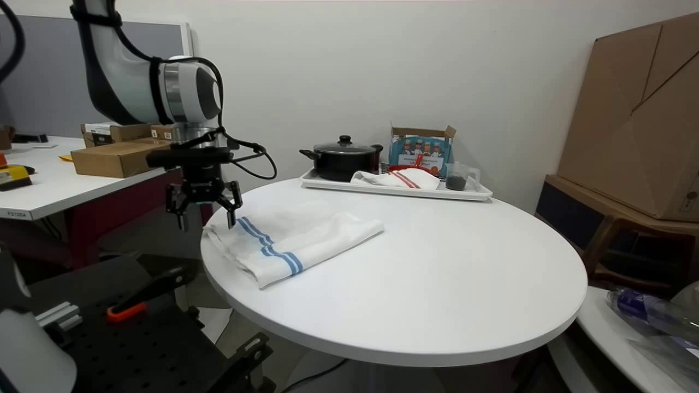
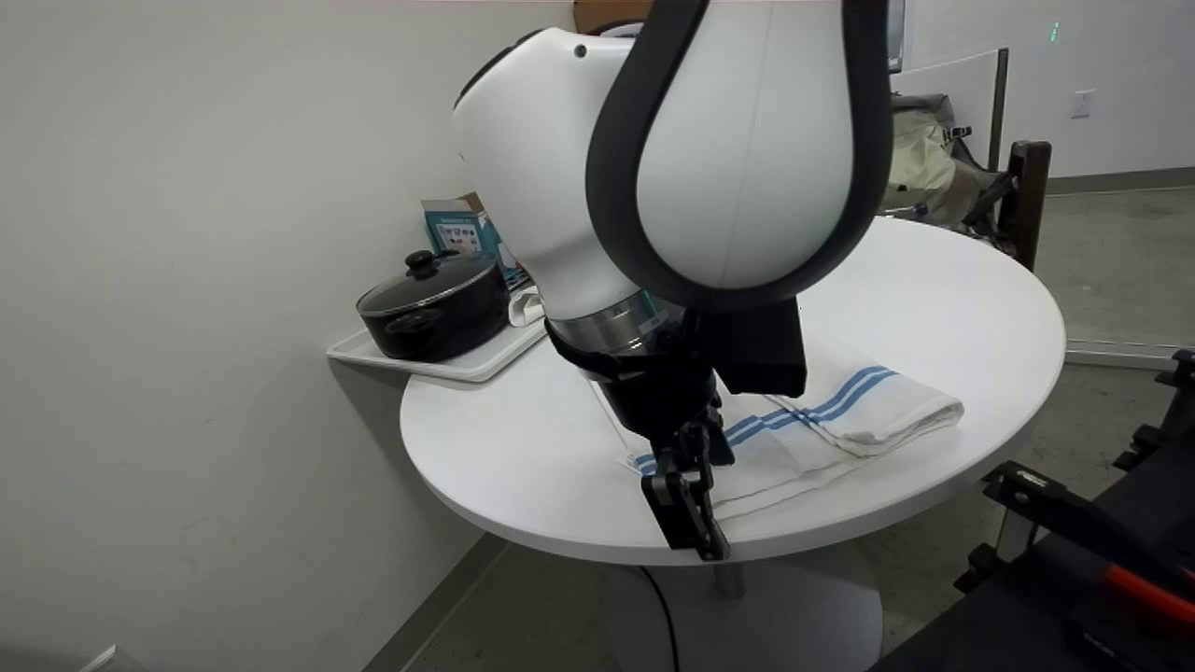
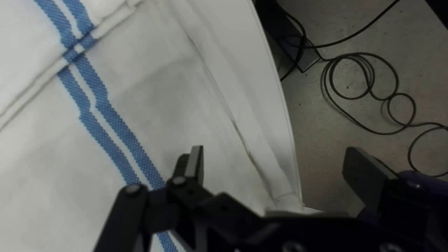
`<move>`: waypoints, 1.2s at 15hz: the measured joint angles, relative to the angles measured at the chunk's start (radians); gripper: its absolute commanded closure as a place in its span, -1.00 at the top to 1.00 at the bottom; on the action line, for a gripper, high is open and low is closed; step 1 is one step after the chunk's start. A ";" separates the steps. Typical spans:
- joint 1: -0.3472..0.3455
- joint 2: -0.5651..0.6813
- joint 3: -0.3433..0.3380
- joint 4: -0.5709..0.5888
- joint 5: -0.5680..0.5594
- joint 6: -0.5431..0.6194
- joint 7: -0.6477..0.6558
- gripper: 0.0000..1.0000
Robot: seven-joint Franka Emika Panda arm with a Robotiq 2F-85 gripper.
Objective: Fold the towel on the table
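Note:
The white towel with blue stripes lies on the round white table, in layers with a fold across its middle. The towel shows in both exterior views and fills the left of the wrist view. One side of it lies close along the table edge. My gripper is open and empty, a little above the table's edge. In the wrist view its jaws straddle that edge: one finger is over the towel, the other over the floor. In an exterior view the gripper partly hides the towel.
A white tray at the table's far side holds a black lidded pot, a red-striped cloth, a blue box and a clear measuring cup. A side desk with brown boxes stands near the arm. Cables lie on the floor.

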 measured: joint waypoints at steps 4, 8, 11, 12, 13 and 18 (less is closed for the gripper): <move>0.011 0.004 -0.013 0.000 -0.009 0.017 0.000 0.48; 0.016 0.008 -0.017 0.002 -0.010 0.036 0.000 0.01; 0.017 0.011 -0.017 0.002 -0.010 0.045 0.000 -0.44; 0.018 0.012 -0.017 0.002 -0.010 0.046 0.000 -0.57; 0.018 0.012 -0.017 0.002 -0.010 0.047 0.000 -0.75; 0.020 0.012 -0.017 0.002 -0.010 0.056 -0.001 -1.00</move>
